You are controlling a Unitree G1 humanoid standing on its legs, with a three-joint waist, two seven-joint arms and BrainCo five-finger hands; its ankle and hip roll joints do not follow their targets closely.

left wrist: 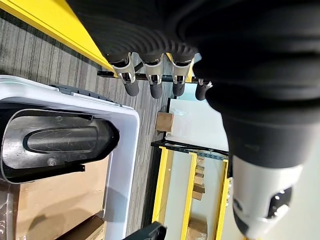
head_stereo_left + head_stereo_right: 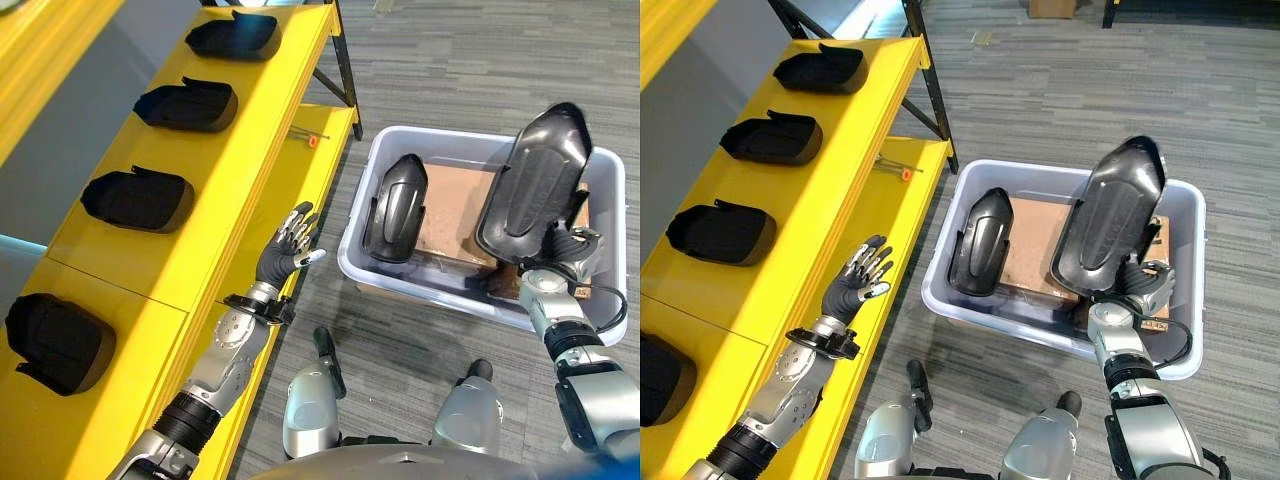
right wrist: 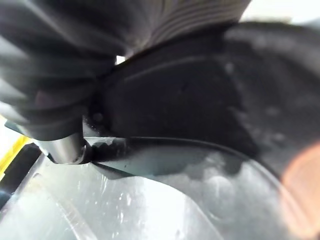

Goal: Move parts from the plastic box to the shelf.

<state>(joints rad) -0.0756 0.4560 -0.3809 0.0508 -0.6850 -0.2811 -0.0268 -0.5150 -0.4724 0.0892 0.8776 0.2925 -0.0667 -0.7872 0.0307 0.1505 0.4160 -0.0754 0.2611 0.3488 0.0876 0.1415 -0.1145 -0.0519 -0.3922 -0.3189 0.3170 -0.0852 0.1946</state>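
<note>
A white plastic box (image 2: 400, 275) stands on the floor to the right of the yellow shelf (image 2: 265, 130). My right hand (image 2: 562, 252) is shut on the lower end of a large black part (image 2: 535, 185), which stands tilted above the box's right side. That part fills the right wrist view close up (image 3: 175, 100). A second black part (image 2: 395, 205) leans inside the box at its left, also seen in the left wrist view (image 1: 55, 145). My left hand (image 2: 287, 250) hovers open and holds nothing, between the shelf's lower edge and the box, its fingers (image 1: 152, 85) straight.
Several black parts lie in a row on the shelf top, the nearest (image 2: 55, 340) and the farthest (image 2: 232, 35). A small red-tipped tool (image 2: 310, 138) lies on the lower shelf. Brown cardboard (image 2: 455, 210) lines the box. A black shelf leg (image 2: 345, 75) stands near the box.
</note>
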